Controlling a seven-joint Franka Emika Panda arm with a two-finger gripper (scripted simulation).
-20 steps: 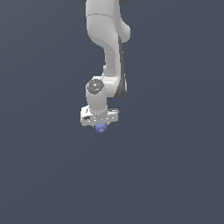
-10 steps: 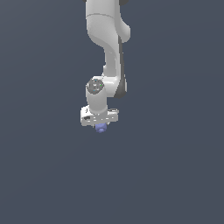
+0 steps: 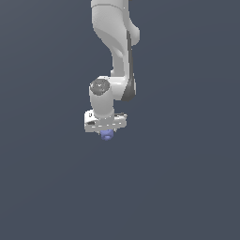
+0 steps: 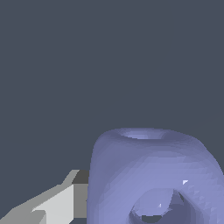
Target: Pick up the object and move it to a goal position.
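The object (image 3: 107, 136) is a small lumpy periwinkle-blue blob hanging just under the white gripper bar in the exterior view. My gripper (image 3: 107, 134) is shut on it, and the fingers themselves are hardly visible there. In the wrist view the object (image 4: 148, 175) looms large, rounded, with a dimple on top and a hole in its side. One light grey finger (image 4: 57, 203) with a dark pad presses against its side. The other finger is hidden behind the object.
The white arm (image 3: 115, 51) reaches down from the upper edge of the exterior view. Behind everything is a plain dark grey-blue surface (image 3: 187, 178) with no other objects showing.
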